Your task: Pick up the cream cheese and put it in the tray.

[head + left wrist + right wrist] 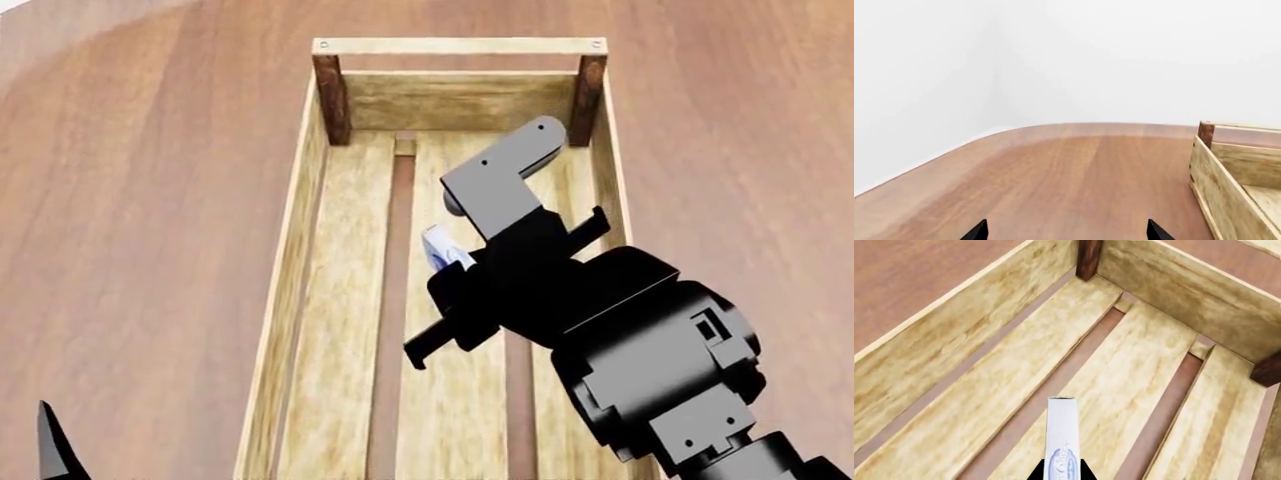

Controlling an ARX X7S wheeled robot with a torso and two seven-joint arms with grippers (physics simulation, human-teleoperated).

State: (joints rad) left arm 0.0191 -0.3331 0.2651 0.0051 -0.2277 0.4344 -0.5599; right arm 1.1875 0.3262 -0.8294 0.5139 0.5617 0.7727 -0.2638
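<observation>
The cream cheese [1062, 437], a thin white box with a blue oval logo, is clamped edge-on in my right gripper [1062, 471], which is shut on it. In the head view the cream cheese [445, 248] pokes out from under the black right arm above the middle of the tray [300, 250]. The right wrist view shows the light-wood slatted floor of the tray [1134, 370] below the box, which hangs clear of the slats. My left gripper [1066, 231] is open and holds nothing, low over the brown table beside the tray [1217, 185].
The brown wooden table [1054, 180] curves to a rounded edge against a white wall. Dark brown corner posts [331, 100] stand at the tray's far end. One left fingertip [54, 450] shows at the head view's lower left corner.
</observation>
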